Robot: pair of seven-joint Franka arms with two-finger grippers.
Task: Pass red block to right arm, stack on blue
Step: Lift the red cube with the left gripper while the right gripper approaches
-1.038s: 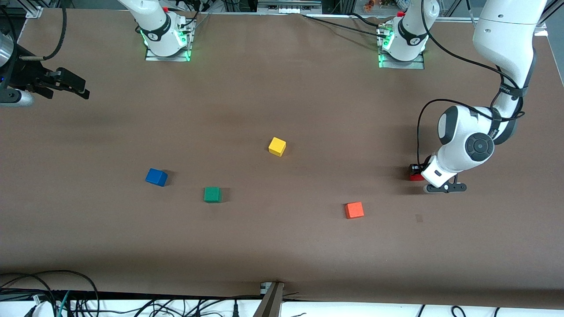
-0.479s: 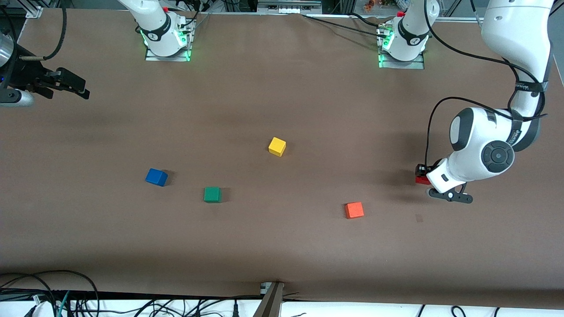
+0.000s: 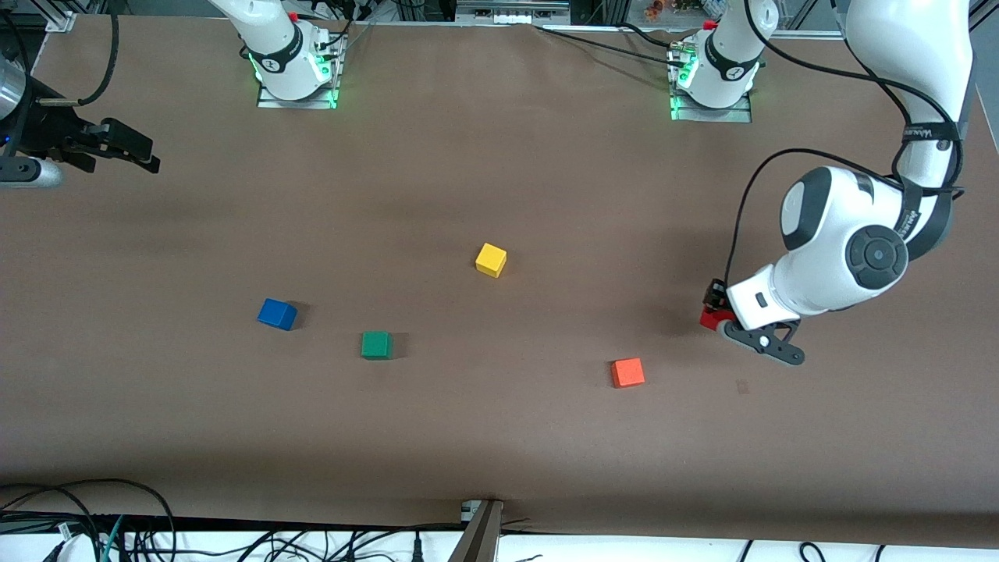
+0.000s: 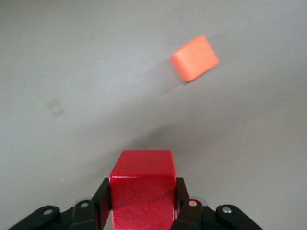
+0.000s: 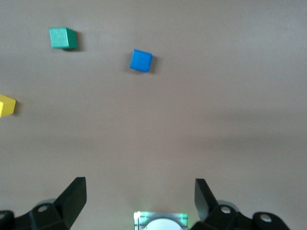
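When we look from the front view, our left gripper (image 3: pixel 722 318) holds the red block (image 3: pixel 709 318) in the air, over the table (image 3: pixel 499 437) at the left arm's end, near the orange block (image 3: pixel 627 372). In the left wrist view, both fingers (image 4: pixel 102 207) squeeze the red block (image 4: pixel 142 189). In the right wrist view, our waiting right gripper (image 5: pixel 140 194) has its jaws wide apart, high over the bare table.
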